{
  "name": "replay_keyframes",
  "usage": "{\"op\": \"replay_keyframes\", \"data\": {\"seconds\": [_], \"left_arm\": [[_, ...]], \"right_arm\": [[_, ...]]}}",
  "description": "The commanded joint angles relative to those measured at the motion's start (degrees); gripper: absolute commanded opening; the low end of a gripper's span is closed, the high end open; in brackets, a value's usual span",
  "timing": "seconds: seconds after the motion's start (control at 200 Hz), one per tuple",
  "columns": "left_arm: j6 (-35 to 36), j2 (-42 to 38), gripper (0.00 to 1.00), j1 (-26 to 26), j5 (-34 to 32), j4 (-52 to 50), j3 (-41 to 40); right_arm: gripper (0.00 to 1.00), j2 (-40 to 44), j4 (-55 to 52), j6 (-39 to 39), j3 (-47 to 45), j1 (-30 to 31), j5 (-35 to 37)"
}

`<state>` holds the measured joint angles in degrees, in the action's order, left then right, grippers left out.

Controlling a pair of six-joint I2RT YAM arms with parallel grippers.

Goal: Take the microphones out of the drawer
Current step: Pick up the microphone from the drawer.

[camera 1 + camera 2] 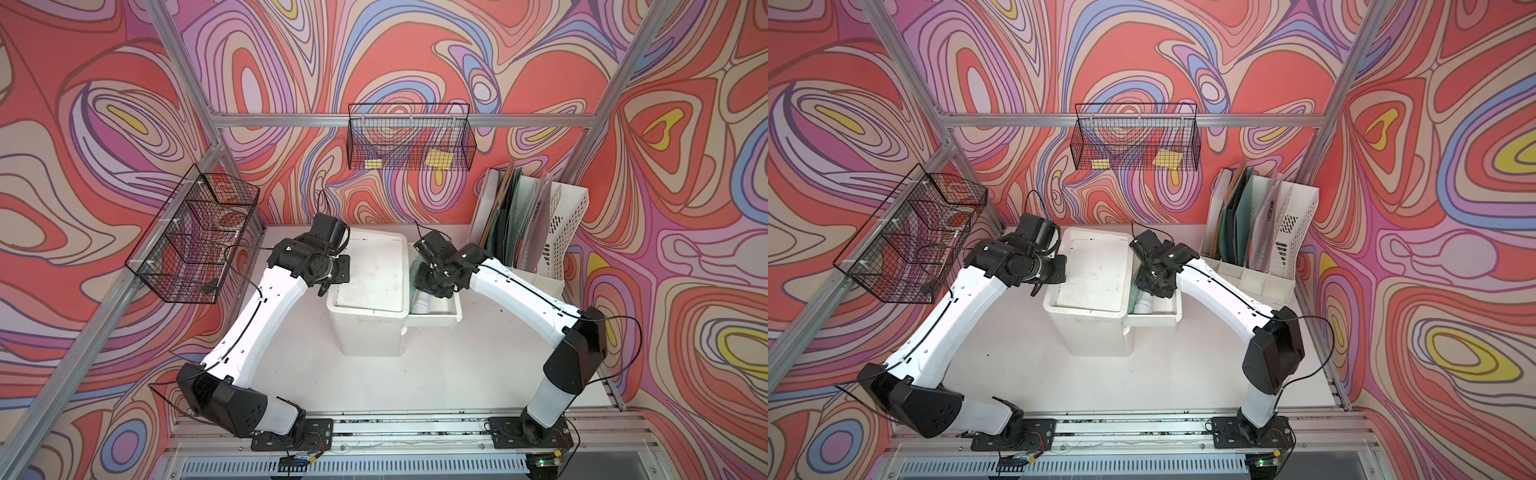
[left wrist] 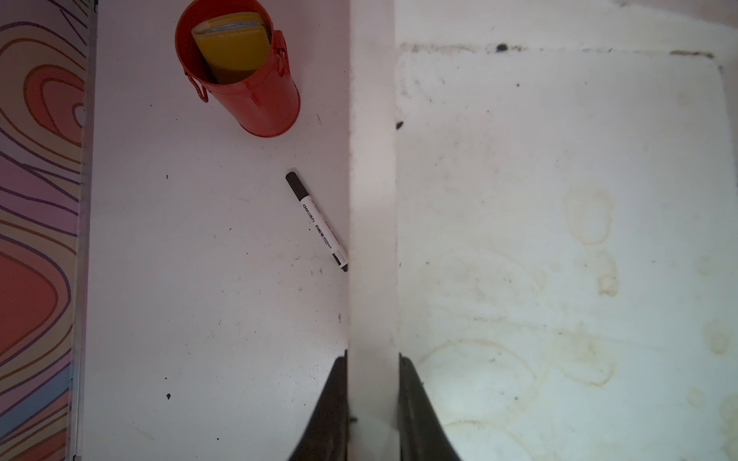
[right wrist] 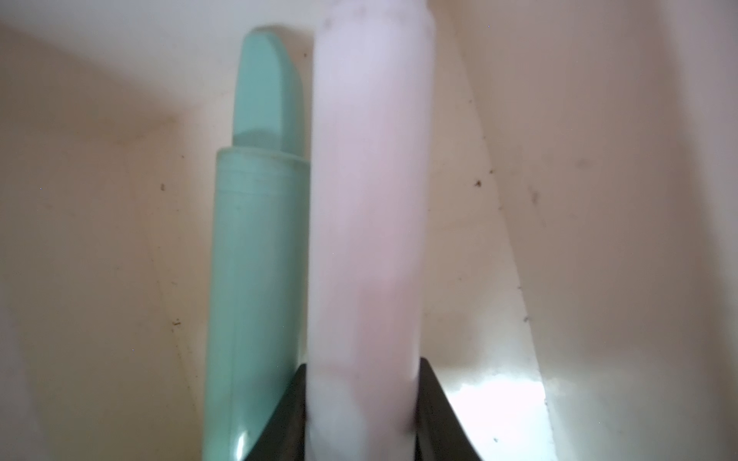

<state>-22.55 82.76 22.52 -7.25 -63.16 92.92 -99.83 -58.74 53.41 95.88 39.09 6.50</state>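
While the left gripper (image 2: 373, 355) pinches the raised rim of the drawer unit (image 1: 370, 286), the right gripper (image 3: 363, 365) has its jaws pressed on both sides of the microphone (image 3: 367, 223), which lies in the open drawer (image 1: 440, 321) just beside a teal tube (image 3: 259, 239). It looks light, stiff and smooth; a hold across the mid-handle should suit, though the round body may slip.

A white tabletop (image 1: 478, 365) fills the lower middle of both top views. A white drawer cabinet (image 1: 368, 336) stands at its centre. A white file organizer (image 1: 555, 249) with upright folders stands at the upper right, by the wall. In the left wrist view, a red bucket (image 2: 255, 99) stands upright on the tabletop, upper left of the frame. A black-capped white marker (image 2: 317, 221) lies below it, one end reaching the cabinet's edge.
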Motion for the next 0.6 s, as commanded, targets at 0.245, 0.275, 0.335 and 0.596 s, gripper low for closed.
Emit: {"op": "replay_keyframes", "data": {"seconds": [0.245, 0.275, 0.335, 0.596], "left_arm": [[0.31, -0.76, 0.0, -0.19, 0.3, 1.46, -0.92], [0.33, -0.84, 0.0, -0.2, 0.26, 1.43, -0.95], [0.41, -0.85, 0.0, -0.18, 0.52, 1.54, -0.95], [1.67, -0.82, 0.0, -0.18, 1.66, 1.48, -1.01]], "right_arm": [[0.04, 3.18, 5.64, -9.67, 4.15, 0.2, 6.91], [0.04, 3.59, 6.14, -10.4, 4.15, 0.2, 7.3], [0.04, 4.39, 7.23, -11.79, 4.01, 0.2, 8.34], [0.02, 9.43, 13.72, -20.02, 2.82, 0.2, 13.0]]}}
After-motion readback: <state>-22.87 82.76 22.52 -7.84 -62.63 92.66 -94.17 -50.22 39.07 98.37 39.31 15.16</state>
